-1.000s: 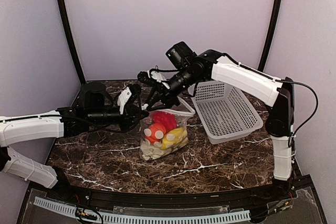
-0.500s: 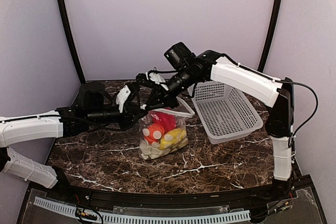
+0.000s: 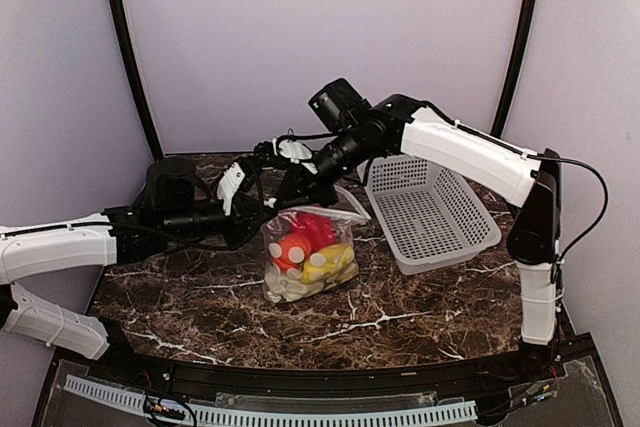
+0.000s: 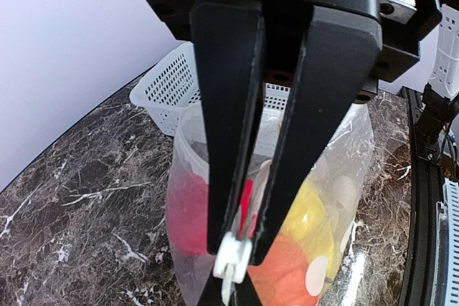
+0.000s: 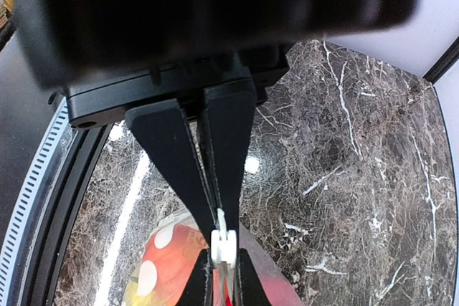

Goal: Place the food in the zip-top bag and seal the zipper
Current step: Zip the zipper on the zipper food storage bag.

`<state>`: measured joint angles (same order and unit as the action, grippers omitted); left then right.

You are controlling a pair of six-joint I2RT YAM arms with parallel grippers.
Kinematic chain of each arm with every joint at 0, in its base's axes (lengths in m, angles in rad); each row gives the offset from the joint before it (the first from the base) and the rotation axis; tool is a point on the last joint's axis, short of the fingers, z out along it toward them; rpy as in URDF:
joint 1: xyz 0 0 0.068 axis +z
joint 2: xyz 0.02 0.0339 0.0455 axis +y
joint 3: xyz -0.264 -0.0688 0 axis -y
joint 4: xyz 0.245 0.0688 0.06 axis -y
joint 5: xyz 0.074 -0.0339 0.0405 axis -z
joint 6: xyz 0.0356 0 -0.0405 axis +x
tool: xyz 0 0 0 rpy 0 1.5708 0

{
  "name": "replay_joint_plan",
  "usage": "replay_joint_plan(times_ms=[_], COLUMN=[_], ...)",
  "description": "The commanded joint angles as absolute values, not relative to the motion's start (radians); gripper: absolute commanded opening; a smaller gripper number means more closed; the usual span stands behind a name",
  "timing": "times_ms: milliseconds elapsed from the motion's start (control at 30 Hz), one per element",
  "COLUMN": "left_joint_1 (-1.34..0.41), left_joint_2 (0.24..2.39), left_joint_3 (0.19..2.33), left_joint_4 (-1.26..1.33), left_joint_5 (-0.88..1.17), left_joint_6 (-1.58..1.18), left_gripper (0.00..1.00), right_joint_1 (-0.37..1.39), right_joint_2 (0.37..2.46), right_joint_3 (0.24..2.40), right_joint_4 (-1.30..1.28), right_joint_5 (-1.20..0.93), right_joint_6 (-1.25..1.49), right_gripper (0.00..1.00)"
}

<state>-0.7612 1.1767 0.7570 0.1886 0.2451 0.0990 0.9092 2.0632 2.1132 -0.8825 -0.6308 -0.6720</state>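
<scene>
Now, starting at the left, our left gripper point(image 4: 233, 252) is pinched tight on the zipper point(image 4: 231, 266) near one end of the bag's mouth. Between the arms, the zip-top bag point(image 3: 305, 262) stands much as it did a second ago, with its mouth gaping in a loose loop and the food point(image 3: 300, 247) bunched inside. Our right gripper point(image 5: 222, 238), partly apart a second ago, has clamped onto the same strip. We judge the filling done and the sealing under way. Further right sits the white mesh basket point(image 3: 430, 212). The dark veined marble tabletop point(image 3: 420, 312) carries everything, and pale lilac walls point(image 3: 320, 27) close in behind.
</scene>
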Motion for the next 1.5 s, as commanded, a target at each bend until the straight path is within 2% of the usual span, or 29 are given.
replay_joint_plan(times_ms=[0,233,733,1467], left_joint_1=[-0.756,-0.756,-0.756,-0.729], left_joint_2=[1.114,1.075,1.058,0.996], left_joint_3=[0.726,0.671,0.632,0.544], left_joint_4=[0.239,0.280,0.335,0.401], left_joint_5=[0.170,0.099,0.069,-0.107], left_joint_6=[0.089,0.081,0.076,0.058], left_gripper=[0.01,0.01,0.01,0.01], right_joint_1=[0.922,0.914,0.846,0.704], right_joint_2=[2.022,1.985,1.959,1.852], right_joint_3=[2.121,2.050,2.120,1.988], right_joint_4=[-0.973,-1.000,-1.086,-1.145], right_joint_5=[-0.528,-0.425,-0.283,-0.230], right_joint_6=[-0.689,-0.694,-0.670,-0.717], right_gripper=[0.00,0.00,0.00,0.00])
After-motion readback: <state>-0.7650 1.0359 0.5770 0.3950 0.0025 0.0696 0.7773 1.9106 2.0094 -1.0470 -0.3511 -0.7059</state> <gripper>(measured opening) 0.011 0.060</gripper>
